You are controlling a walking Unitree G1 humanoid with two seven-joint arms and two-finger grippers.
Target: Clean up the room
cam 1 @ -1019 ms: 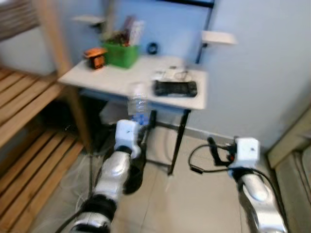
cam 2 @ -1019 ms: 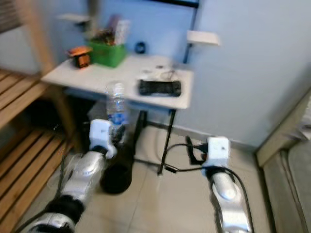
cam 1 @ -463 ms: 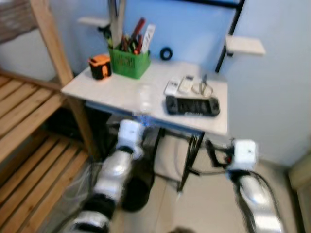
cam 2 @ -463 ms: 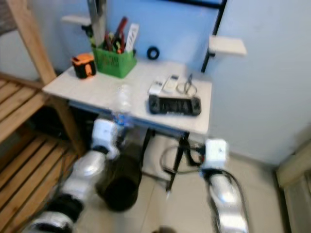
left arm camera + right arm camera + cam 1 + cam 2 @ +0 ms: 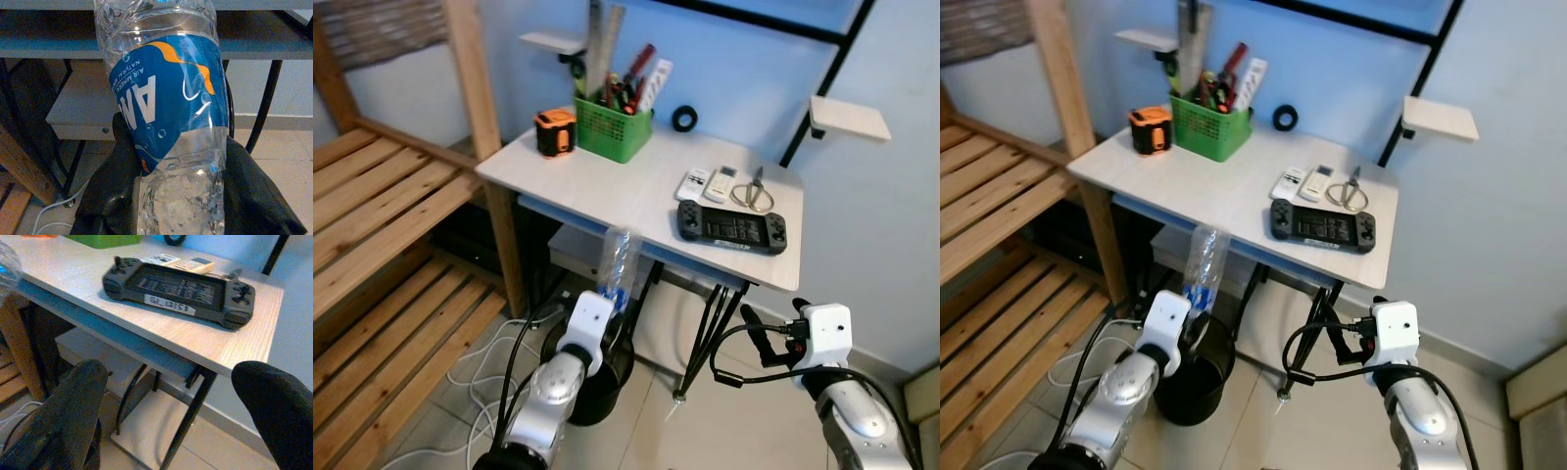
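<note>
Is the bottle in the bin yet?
No. The plastic bottle is clamped upright in the left gripper, above the black bin.

You are facing a white desk (image 5: 607,181) | carrying: green pen basket (image 5: 612,132), orange tape measure (image 5: 554,131), two remotes (image 5: 707,183), scissors (image 5: 755,192), handheld game console (image 5: 732,226), black tape roll (image 5: 684,118)

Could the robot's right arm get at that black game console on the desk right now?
Probably yes: the right gripper is open and empty, facing the game console near the desk's front edge.
</note>
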